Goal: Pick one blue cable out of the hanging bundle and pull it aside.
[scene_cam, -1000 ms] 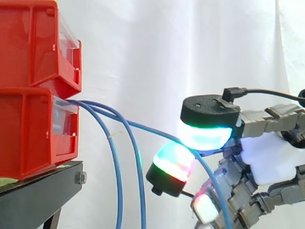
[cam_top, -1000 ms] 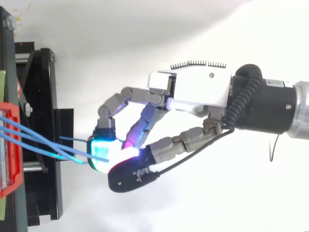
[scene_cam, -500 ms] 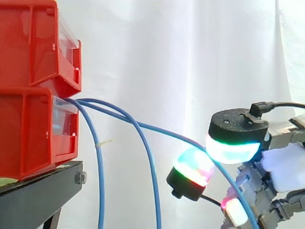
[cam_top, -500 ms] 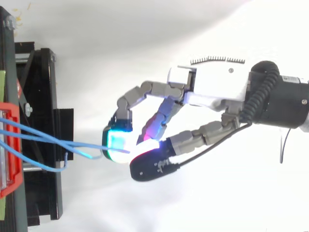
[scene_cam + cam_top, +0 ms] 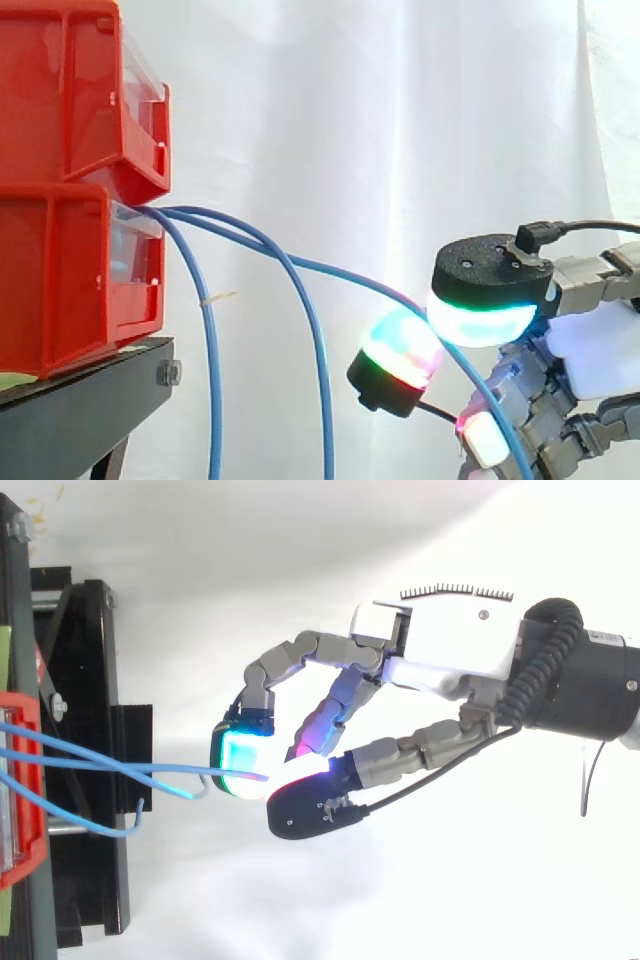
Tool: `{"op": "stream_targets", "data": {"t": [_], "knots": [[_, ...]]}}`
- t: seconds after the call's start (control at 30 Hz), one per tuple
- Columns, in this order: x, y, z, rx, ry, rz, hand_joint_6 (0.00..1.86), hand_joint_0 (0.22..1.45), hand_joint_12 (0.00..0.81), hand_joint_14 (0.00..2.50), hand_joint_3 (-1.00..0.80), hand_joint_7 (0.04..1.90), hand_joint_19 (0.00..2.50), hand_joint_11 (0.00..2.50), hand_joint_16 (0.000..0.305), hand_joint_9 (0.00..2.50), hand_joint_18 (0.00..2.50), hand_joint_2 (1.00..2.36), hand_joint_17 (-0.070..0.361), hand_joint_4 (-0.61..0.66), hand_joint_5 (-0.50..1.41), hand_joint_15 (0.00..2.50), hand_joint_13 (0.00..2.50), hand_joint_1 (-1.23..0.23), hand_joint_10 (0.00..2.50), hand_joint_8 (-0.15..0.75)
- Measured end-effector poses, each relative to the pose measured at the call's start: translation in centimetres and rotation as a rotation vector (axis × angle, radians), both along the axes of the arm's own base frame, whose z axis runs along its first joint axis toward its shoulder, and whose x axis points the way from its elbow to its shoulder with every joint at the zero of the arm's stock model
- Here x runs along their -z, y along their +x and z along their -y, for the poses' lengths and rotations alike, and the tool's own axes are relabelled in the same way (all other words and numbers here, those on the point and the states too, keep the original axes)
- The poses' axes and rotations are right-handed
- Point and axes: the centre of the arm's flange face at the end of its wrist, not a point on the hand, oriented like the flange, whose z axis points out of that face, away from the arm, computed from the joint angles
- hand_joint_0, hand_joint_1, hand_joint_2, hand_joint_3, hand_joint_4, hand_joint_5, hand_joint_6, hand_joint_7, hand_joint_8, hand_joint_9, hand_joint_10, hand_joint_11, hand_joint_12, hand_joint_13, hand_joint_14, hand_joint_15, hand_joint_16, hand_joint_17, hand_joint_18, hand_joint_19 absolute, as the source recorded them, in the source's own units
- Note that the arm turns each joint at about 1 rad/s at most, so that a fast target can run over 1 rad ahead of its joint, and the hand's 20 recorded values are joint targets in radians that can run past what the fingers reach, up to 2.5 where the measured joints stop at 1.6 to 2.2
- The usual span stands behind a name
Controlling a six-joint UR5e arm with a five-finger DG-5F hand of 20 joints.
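Note:
Three blue cables come out of the lower red bin (image 5: 75,275). Two of them (image 5: 210,380) hang down beside the stand. The third blue cable (image 5: 340,275) stretches right to my hand (image 5: 450,660) and is pinched between a glowing cyan fingertip (image 5: 478,318) and a green-red fingertip (image 5: 400,348). Past the pinch it drops toward the lower right. From above, the pinched cable (image 5: 150,770) runs level from the bin to the cyan pad (image 5: 240,765). My hand is shut on this one cable, well right of the bins.
Two red bins (image 5: 70,95) are stacked on a black stand (image 5: 90,410) at the left. The stand's black frame (image 5: 85,750) runs down the left side in the top view. A white curtain (image 5: 400,120) hangs behind.
My hand moved right, away from the bins, drawing the pinched cable out of the bundle. The other two cables swung back and hang apart. In the last half second it barely moved.

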Motion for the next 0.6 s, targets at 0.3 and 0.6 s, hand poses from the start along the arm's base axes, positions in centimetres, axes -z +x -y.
{"op": "stream_targets", "data": {"t": [0.3,0.6], "knots": [[0.0,0.0,0.0,0.0,0.0,0.0,0.88,0.59,0.389,0.02,0.16,1.03,0.47,0.25,0.058,1.24,0.78,1.01,0.13,-0.26,-0.03,0.55,0.99,-0.9,0.01,0.286],[0.01,0.0,0.0,0.0,0.0,0.0,0.87,0.58,0.391,0.02,0.16,1.04,0.47,0.26,0.058,1.25,0.78,1.01,0.131,-0.25,-0.03,0.55,0.99,-0.89,0.01,0.289]]}}
